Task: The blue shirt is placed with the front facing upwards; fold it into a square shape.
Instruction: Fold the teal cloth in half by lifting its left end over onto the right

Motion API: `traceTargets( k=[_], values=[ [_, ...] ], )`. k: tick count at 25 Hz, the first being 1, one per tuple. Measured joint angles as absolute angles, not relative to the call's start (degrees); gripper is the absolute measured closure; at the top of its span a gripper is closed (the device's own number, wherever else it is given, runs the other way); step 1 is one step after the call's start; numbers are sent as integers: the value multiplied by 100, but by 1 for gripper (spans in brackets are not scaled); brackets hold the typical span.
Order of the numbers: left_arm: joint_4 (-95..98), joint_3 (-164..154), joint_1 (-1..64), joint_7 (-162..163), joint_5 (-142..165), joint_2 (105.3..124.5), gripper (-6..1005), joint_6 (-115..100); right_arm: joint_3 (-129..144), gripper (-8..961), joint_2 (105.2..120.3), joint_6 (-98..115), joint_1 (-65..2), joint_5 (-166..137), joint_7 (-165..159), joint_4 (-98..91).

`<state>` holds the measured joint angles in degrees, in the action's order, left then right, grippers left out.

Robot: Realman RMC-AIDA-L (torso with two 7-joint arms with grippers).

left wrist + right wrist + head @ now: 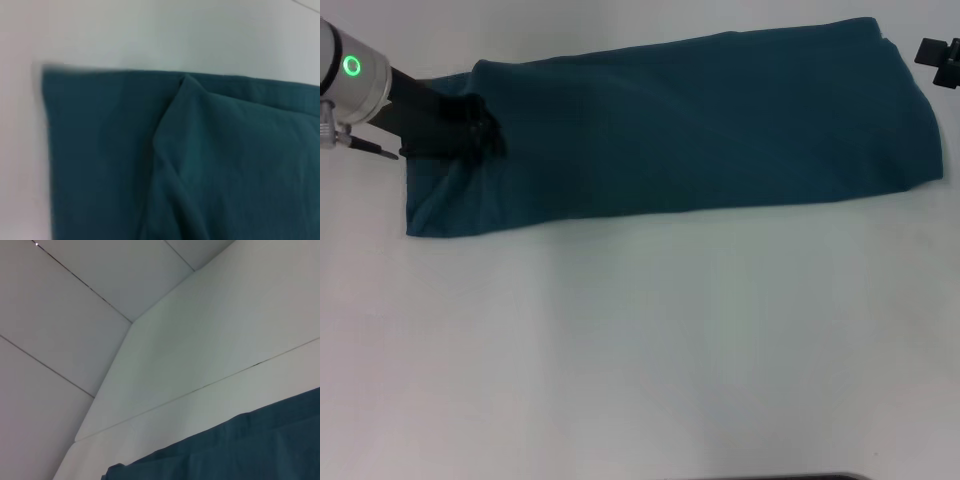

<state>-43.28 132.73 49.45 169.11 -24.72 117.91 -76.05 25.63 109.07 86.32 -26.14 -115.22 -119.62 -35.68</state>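
Now left tool (470, 125) on blue shirt (700, 125) edge

Left hand (475, 130) low, right hand (942, 58) far right

Silver left arm (355, 85), green ring light

The light is even and soft, and the white bench (640, 350) looks bright, almost washed out, in the head view. The blue shirt (700, 125) throws only a thin, weak shadow along its near edge. No strong glare appears. In the left wrist view the cloth edge is blurred and soft. The right wrist view is a little hazy.
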Motion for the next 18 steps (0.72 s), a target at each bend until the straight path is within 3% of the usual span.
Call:
traceTargets(
  k=[4, 9, 15, 18],
  values=[
    [-4348, 13238, 4957, 16923, -2465, 11794, 643, -7614, 2568, 112, 10907, 8616, -2611, -11522, -11962, -3568],
    [-4490, 13283, 4892, 16893, -2487, 11795, 869, -7632, 2555, 113, 10907, 8613, -2610, -11522, -11962, -3568],
    [-4928, 13251, 4706, 16804, -2530, 11799, 918, -7831, 2542, 113, 10907, 8615, -2610, -11521, -11962, -3568],
    [-5029, 13245, 4664, 16811, -2495, 11783, 803, -7891, 2543, 114, 10907, 8620, -2611, -11520, -11962, -3568]
  ],
)
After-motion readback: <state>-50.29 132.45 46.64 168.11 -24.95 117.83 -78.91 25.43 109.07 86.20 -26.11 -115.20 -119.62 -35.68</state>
